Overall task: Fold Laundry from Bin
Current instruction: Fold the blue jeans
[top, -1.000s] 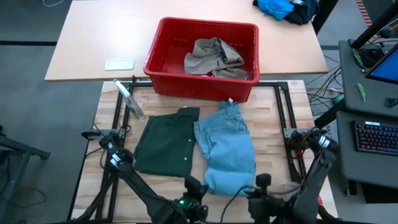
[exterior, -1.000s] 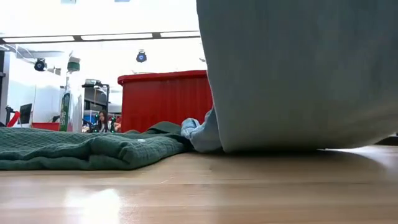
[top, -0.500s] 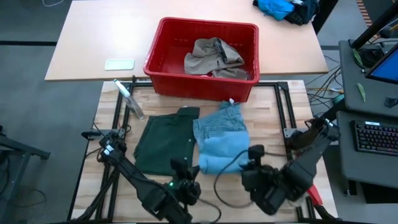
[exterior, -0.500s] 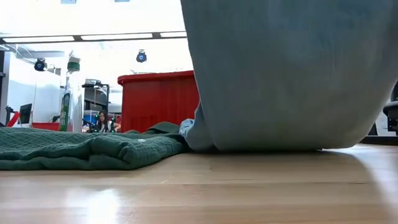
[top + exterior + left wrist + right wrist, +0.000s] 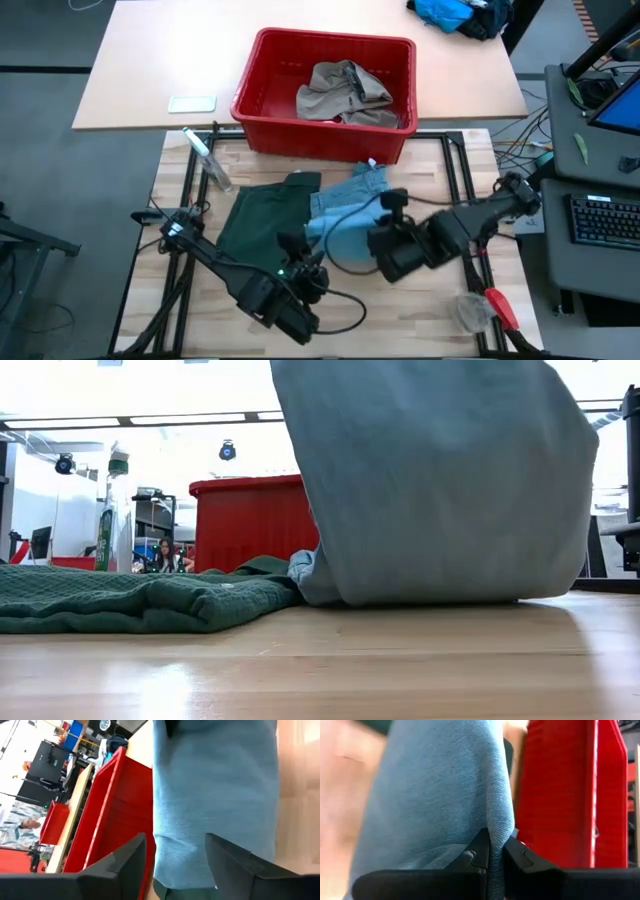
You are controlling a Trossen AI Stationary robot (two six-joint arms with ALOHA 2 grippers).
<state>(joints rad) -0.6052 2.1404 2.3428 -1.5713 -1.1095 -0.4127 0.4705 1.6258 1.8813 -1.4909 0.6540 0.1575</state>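
The light blue denim trousers [image 5: 350, 222] are raised in a fold over the table's middle. Their waist end [image 5: 370, 180] lies on the wood near the red bin [image 5: 330, 38]. The fold fills the low view as a hanging sheet [image 5: 440, 480]. My right gripper [image 5: 388, 207] is shut on the denim. My left gripper [image 5: 303, 251] is open at the fold's left edge, with denim [image 5: 210, 795] between its fingers. A dark green shirt lies flat to the left. A khaki piece [image 5: 340, 92] lies in the bin. My right gripper pinches a folded edge of the denim [image 5: 492, 827] between its two fingers, coming from the table's near right and slanting down. The cloth hangs below the hold, and its lower bend [image 5: 430, 598] rests on the table. My left gripper has denim running between its open fingers [image 5: 132, 862]; whether they touch it I cannot tell.
A spray bottle [image 5: 208, 160] stands at the table's far left. A clear thing with a red-handled tool [image 5: 485, 305] lies near the right front corner. A white flat thing [image 5: 192, 103] and a bright blue cloth heap [image 5: 445, 12] lie on the far table.
Both grippers have risen and gone toward the far edge, carrying the trousers' near end up and over. The denim, long and already raised at its near end before, now stands doubled and shorter. Its waist end has stayed by the bin. The right arm has swung in from the near right corner.
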